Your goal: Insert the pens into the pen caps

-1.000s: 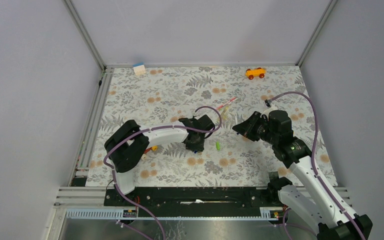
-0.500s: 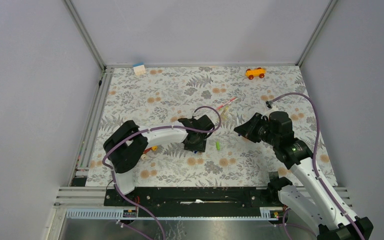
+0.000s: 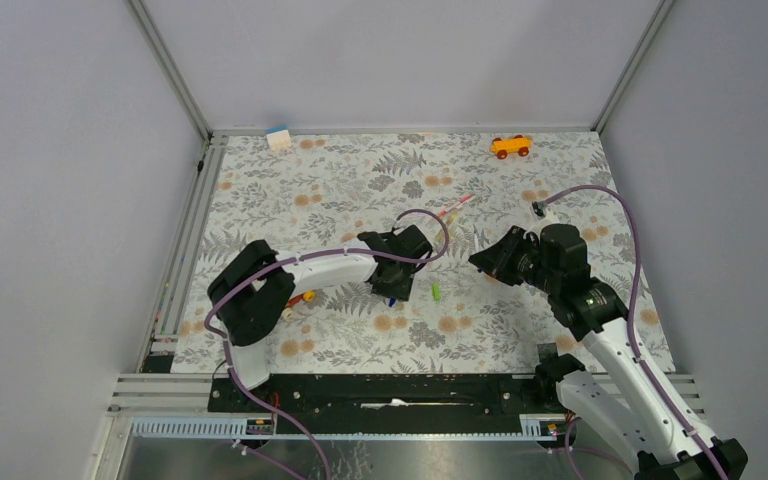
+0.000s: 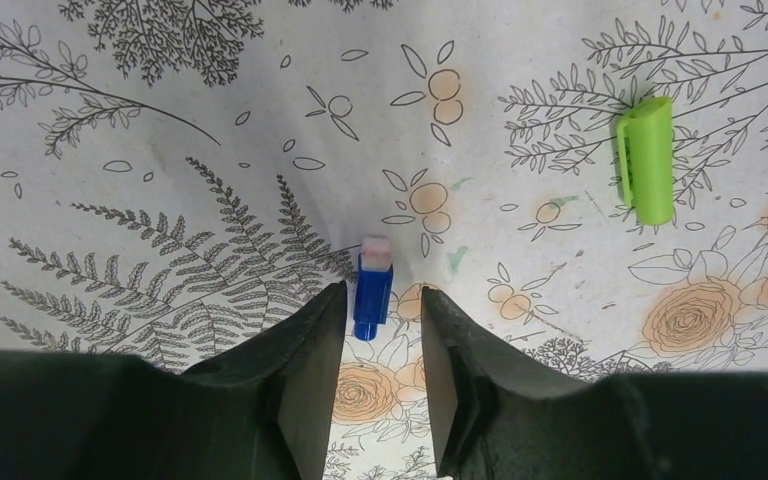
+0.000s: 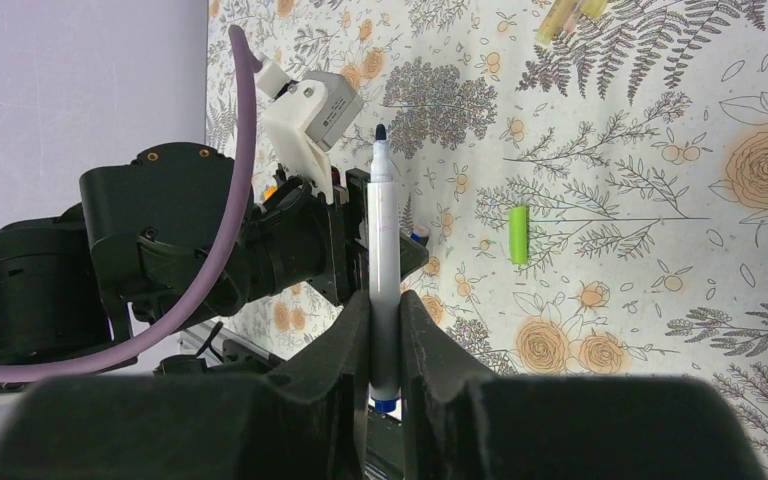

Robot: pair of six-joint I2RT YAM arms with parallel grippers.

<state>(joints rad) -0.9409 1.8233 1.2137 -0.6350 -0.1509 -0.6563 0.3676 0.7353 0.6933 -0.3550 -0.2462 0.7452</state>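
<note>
My left gripper is open and low over the mat. Its fingertips stand either side of the near end of a dark blue pen cap without pinching it; the cap shows under the gripper in the top view. A lime green cap lies to the right. My right gripper is shut on a white pen with a dark blue end, held above the mat with its tip toward the back. A pink-red pen lies farther back. Pale yellow sticks lie beside it.
An orange toy car sits at the back right and a white and blue block at the back left. Small toy bricks lie by the left arm's elbow. Grey walls enclose the mat on three sides.
The right gripper with the pen has shifted slightly down and to the right. The left gripper has barely moved over the blue cap.
</note>
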